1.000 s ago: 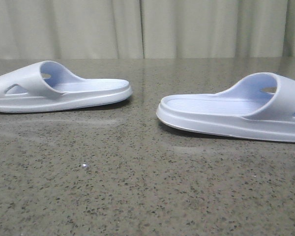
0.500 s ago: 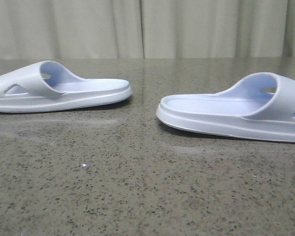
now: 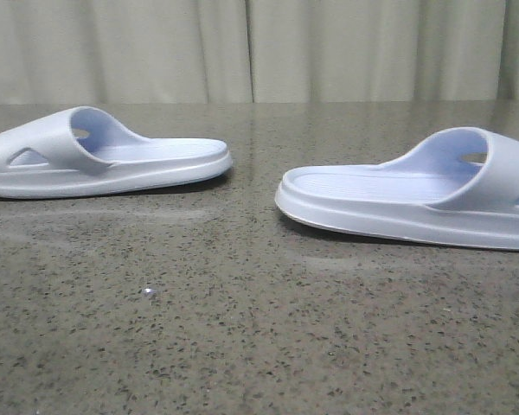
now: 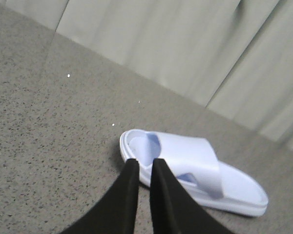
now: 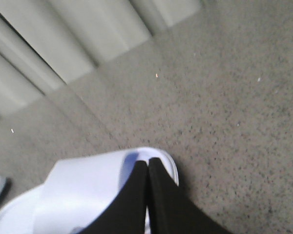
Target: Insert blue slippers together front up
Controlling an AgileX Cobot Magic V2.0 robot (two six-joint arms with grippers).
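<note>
The left gripper (image 4: 144, 165) showed two smooth black tapering fingers with only a thin slit between the tips, nothing held between them; it hung above the toe end of the left slipper (image 4: 195, 170). The right gripper (image 5: 147, 165) had its matte black fingers pressed together, likewise holding nothing, above the rounded toe end of the right slipper (image 5: 88, 187).

Both blue slippers were pale lavender-blue moulded foam with a soft matte surface. In the front view the left slipper (image 3: 104, 160) lay sole-down near the counter's left edge, its wide arched strap at the left showing a triangular cut-out, its finely ridged footbed and rounded heel pointing towards the middle. The right slipper (image 3: 406, 203) lay sole-down towards the right edge, running out of view there, its thick sole rimmed by a raised lip, strap at the right, heel towards the middle. The two heels faced each other, well apart.

The counter (image 3: 242, 337) was polished speckled grey-brown stone, faintly reflecting the slippers. Behind its far edge hung a pale pleated curtain (image 3: 259, 47).
</note>
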